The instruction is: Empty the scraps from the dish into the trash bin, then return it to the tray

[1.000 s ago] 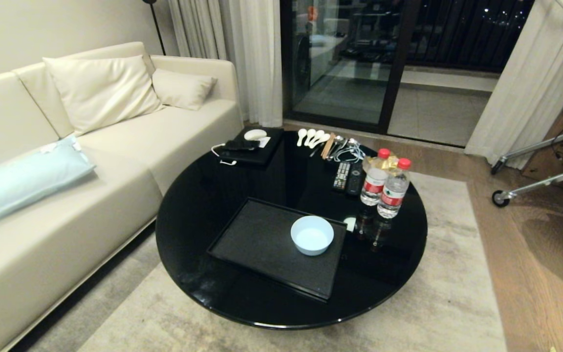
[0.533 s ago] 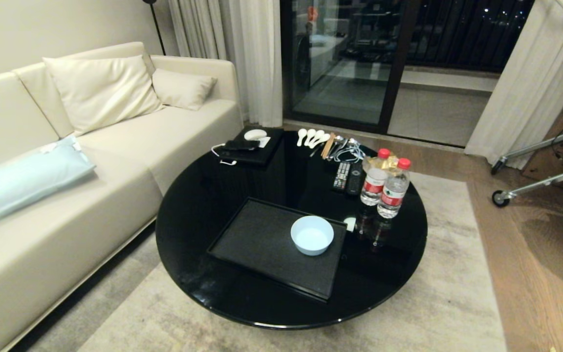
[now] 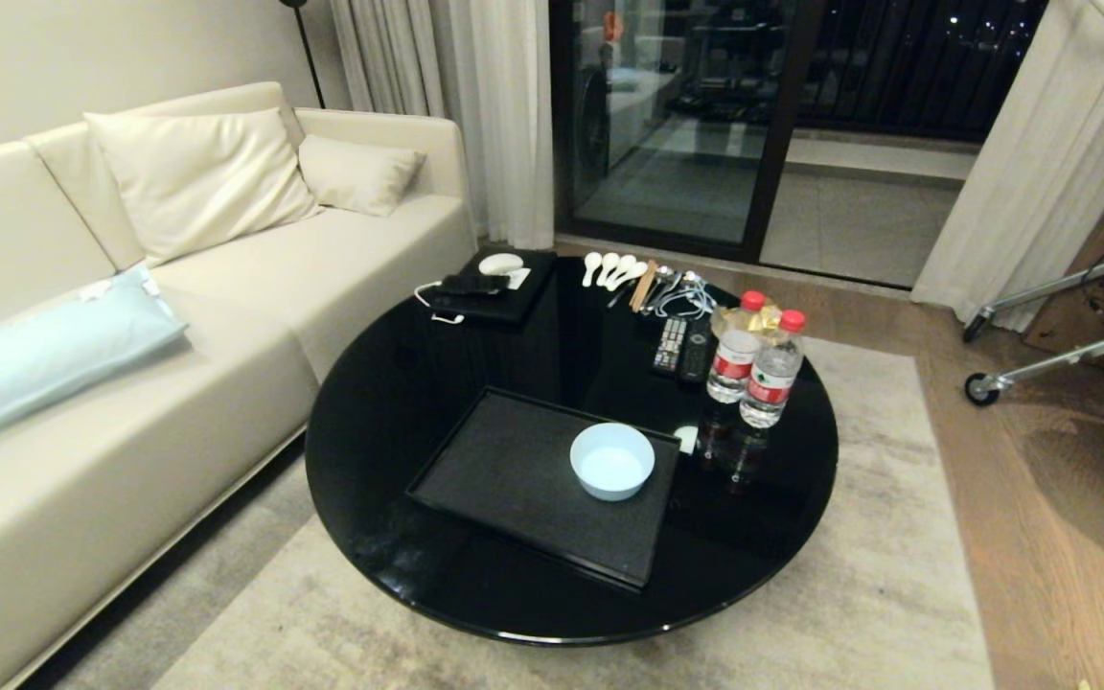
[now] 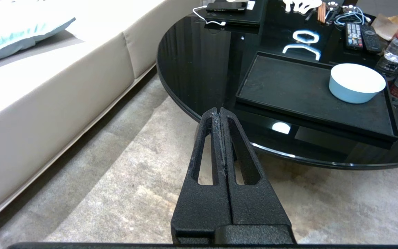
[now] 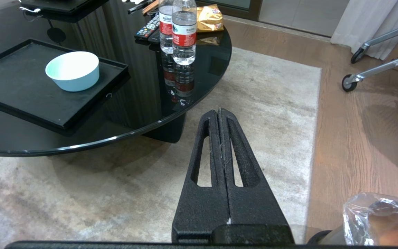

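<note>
Nothing is seen to change since a second ago: the small pale-blue round dish (image 3: 611, 461) sits unmoved on the flat black rectangular tray (image 3: 504, 470), toward its three o'clock edge, apparently emptied. Left gripper (image 4: 220, 112) and right gripper (image 5: 218, 114) are pressed closed, empty, parked off-table. Task is judged complete.

Pale-blue dish (image 3: 611, 461) sits upright, empty, on the black tray (image 3: 504, 470).

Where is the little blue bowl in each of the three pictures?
Head view: the dish sits on the tray's right end, near the picture's middle.
Left wrist view: dish at upper right, on the tray.
Right wrist view: dish at upper left, on the tray.
Shared landmark: two water bottles beside the tray.
</note>
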